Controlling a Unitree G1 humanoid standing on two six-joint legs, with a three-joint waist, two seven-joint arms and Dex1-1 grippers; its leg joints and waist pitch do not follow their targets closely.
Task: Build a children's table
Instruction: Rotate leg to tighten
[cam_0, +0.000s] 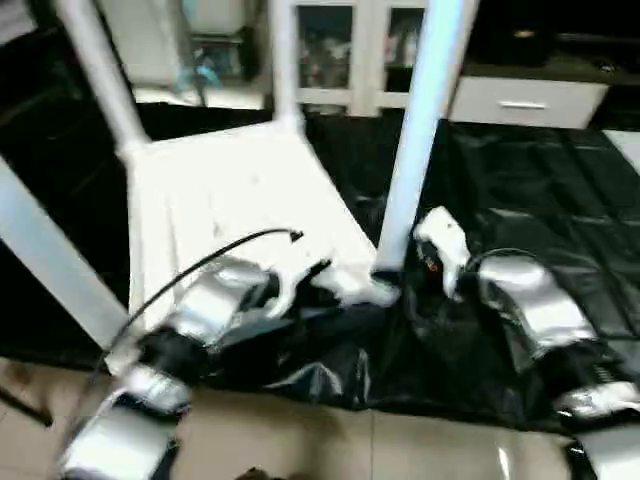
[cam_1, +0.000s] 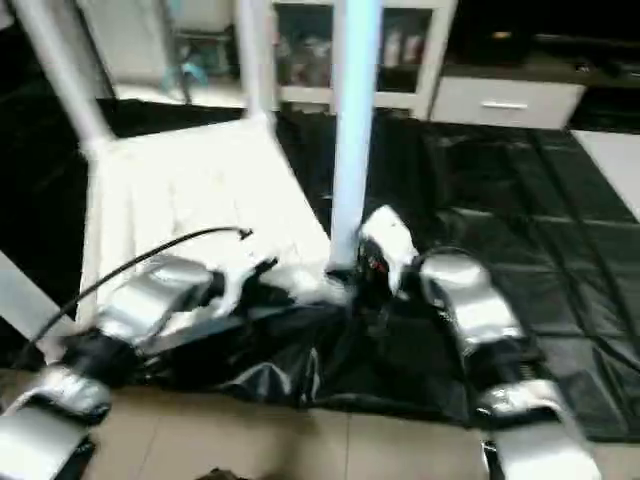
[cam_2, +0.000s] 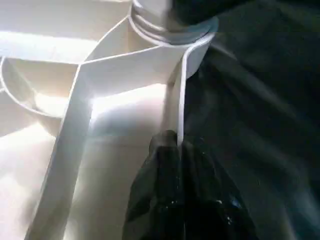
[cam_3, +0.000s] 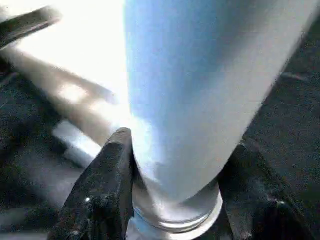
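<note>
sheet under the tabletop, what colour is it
Black and glossy, wrinkled near the front edge. The sheet shows best in the left eye view.

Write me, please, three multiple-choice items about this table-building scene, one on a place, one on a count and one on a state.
1. Where does the tabletop lie?
A. on a black sheet
B. on a wooden bench
C. in a cardboard box

2. How many legs stand up from the tabletop?
A. one
B. two
C. four

3. How is the right gripper?
A. shut on nothing, well away from the table
B. with its fingers either side of the near right leg's base
C. pinching a cable

Answers: 1 A, the black sheet spreads under and around it. 2 C, the head views show four white tubes rising from it. 3 B, the right wrist view shows a black finger on each side of the tube.
</note>
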